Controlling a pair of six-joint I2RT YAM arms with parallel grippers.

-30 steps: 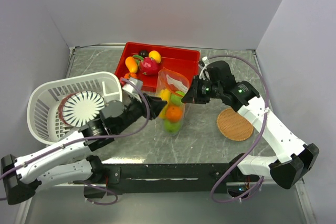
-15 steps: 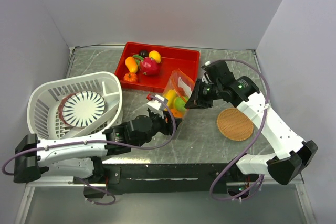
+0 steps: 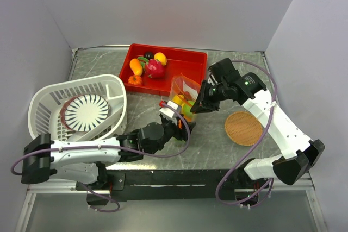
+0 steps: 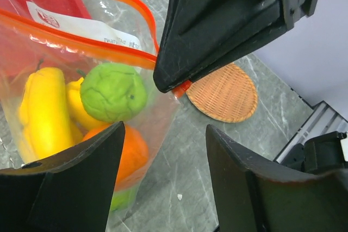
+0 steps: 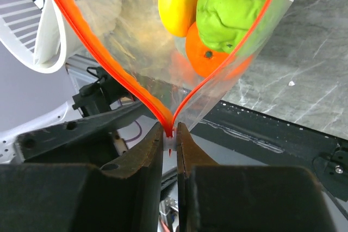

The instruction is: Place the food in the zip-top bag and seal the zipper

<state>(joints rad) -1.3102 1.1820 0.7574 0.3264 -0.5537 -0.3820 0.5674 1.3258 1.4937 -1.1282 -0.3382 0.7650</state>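
The right jaws are pressed together on the zipper (image 5: 126,81), pinching the very end of the strip where its two orange sides meet. From there the sides fan apart, so the mouth gapes. The zip-top bag (image 3: 184,92) is near the middle of the counter (image 3: 212,139), just in front of the red tray (image 3: 187,61), held by that corner. Inside sit a green lime (image 4: 113,91), a yellow piece (image 4: 42,107) and an orange (image 4: 135,153). The left jaws are spread wide and grip nothing. The bag's lower part lies just ahead of them; whether it touches them I cannot tell.
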